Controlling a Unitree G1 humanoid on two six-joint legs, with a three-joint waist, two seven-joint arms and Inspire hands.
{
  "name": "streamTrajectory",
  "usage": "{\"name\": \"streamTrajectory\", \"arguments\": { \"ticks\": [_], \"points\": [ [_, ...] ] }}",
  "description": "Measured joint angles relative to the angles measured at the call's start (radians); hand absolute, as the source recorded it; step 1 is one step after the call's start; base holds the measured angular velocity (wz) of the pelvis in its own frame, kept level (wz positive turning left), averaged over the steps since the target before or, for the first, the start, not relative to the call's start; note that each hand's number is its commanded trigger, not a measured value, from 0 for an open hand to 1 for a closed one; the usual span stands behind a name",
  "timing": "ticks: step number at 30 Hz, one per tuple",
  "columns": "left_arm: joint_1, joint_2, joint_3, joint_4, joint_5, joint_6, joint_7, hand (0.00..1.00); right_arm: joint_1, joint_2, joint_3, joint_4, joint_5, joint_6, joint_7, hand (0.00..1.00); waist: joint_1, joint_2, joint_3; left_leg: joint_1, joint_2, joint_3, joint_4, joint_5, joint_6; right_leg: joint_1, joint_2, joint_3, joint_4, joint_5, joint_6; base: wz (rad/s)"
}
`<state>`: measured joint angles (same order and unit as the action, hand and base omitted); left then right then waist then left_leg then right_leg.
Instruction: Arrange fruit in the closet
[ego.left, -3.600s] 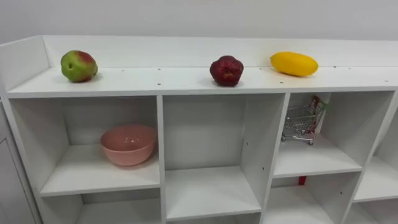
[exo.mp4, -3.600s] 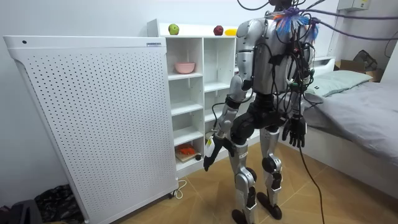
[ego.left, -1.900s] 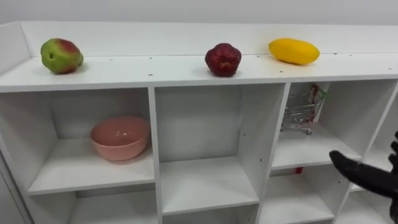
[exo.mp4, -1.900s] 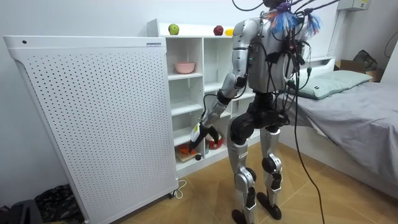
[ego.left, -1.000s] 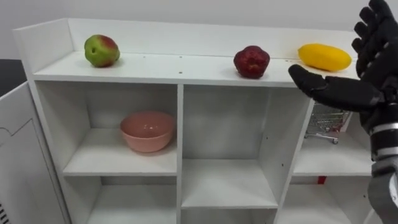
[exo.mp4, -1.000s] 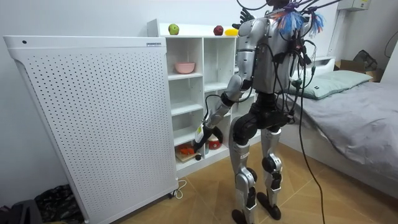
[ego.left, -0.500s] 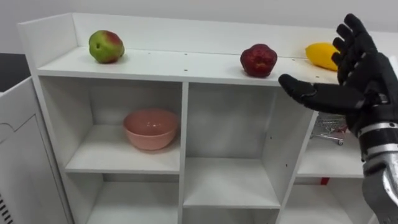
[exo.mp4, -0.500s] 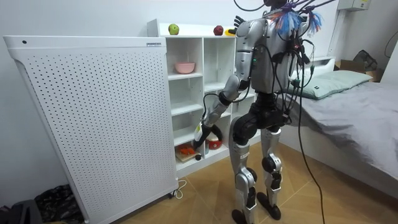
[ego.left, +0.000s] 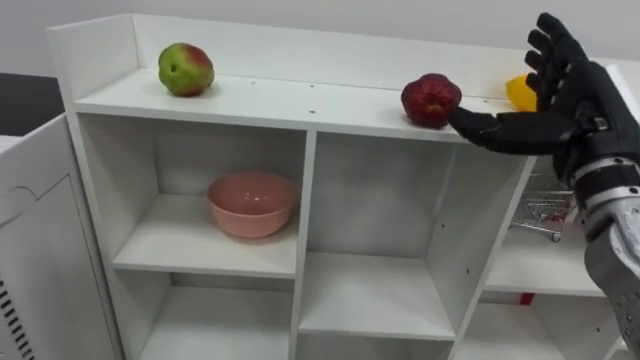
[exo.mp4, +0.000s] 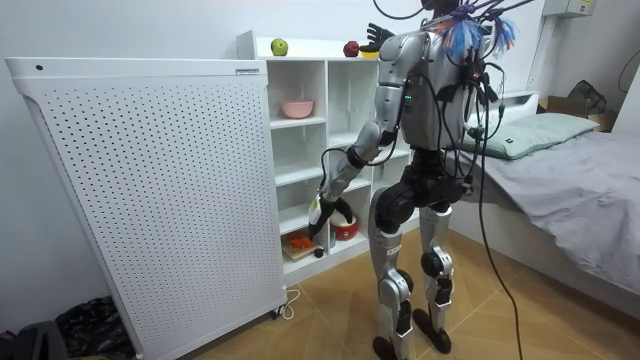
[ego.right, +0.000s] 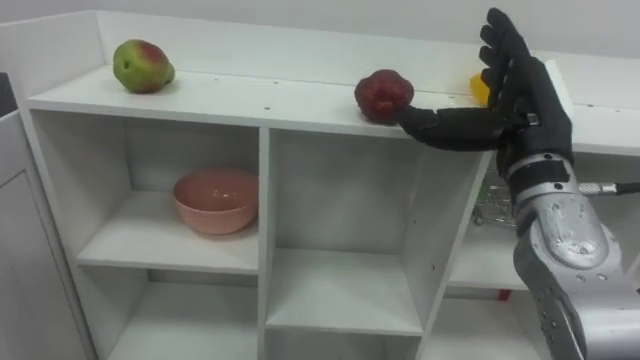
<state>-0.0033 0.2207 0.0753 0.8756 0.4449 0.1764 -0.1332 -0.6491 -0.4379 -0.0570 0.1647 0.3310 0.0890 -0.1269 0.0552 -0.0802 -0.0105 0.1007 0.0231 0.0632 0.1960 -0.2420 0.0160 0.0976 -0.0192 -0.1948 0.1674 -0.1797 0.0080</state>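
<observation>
Three fruits lie on the white closet's top shelf (ego.left: 300, 100): a green-red apple (ego.left: 186, 69) at the left, a dark red fruit (ego.left: 431, 100) in the middle and a yellow fruit (ego.left: 519, 92) at the right. My right hand (ego.left: 570, 100) is open and raised at shelf height, fingers pointing up, and it covers most of the yellow fruit. Its thumb reaches left, with the tip right beside the red fruit. In the room view my left hand (exo.mp4: 320, 218) hangs low in front of a lower shelf. I stand upright facing the closet.
A pink bowl (ego.left: 251, 204) sits in the upper left compartment and a small wire shopping cart (ego.left: 545, 205) in the right one. The middle compartment holds nothing. The closet's perforated white door (exo.mp4: 150, 190) stands open at my left; a bed (exo.mp4: 580, 160) is at my right.
My right hand came up from below to the top shelf and moved left until its thumb reached the red fruit. The view shifted, and the left arm swung forward to the lower shelves.
</observation>
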Motion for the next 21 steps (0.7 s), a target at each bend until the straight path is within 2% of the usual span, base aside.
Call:
{"name": "streamTrajectory", "arguments": {
  "ticks": [3,6,8,16,21],
  "points": [
    [-0.006,0.0,0.0,0.002,-0.001,0.0,-0.001,0.0,0.0,0.0,0.007,0.022,-0.019,0.005,0.011,0.0,0.004,0.001,0.0018,0.0,0.0,0.0,0.0,0.0,0.0,0.0,0.0,-0.002,-0.001,0.0,0.0,0.0],
    [-0.006,0.0,0.0,0.002,-0.006,0.0,-0.004,0.0,0.0,0.0,0.016,0.025,-0.038,0.01,0.023,0.0,0.004,0.004,0.009,-0.003,0.0,0.0,0.001,0.0,0.0,-0.002,0.0,-0.003,-0.001,0.0,0.0,0.0],
    [-0.006,0.0,0.0,0.002,-0.018,0.0,-0.009,0.0,0.0,0.0,0.027,0.025,-0.058,0.011,0.046,0.0,0.003,0.006,0.0101,-0.007,0.0,0.001,0.002,0.0,0.0,-0.006,0.0,-0.004,0.0,0.0,0.0,0.0],
    [-0.045,0.004,0.002,0.002,-0.018,0.0,-0.04,0.0,-0.005,-0.016,0.033,0.033,-0.101,0.008,0.095,0.0,0.006,0.006,0.01,-0.012,0.0,0.001,0.003,0.0,0.0,-0.011,-0.001,-0.003,0.0,0.0,0.0,0.0],
    [-0.077,0.028,0.002,0.0,-0.015,0.0,-0.054,0.0,-0.035,-0.021,0.036,0.063,-0.107,0.015,0.131,0.0,0.005,0.006,0.0097,-0.011,0.0,-0.001,0.003,0.0,0.0,-0.009,0.001,-0.004,0.0,0.0,0.0,0.0]
  ]
}}
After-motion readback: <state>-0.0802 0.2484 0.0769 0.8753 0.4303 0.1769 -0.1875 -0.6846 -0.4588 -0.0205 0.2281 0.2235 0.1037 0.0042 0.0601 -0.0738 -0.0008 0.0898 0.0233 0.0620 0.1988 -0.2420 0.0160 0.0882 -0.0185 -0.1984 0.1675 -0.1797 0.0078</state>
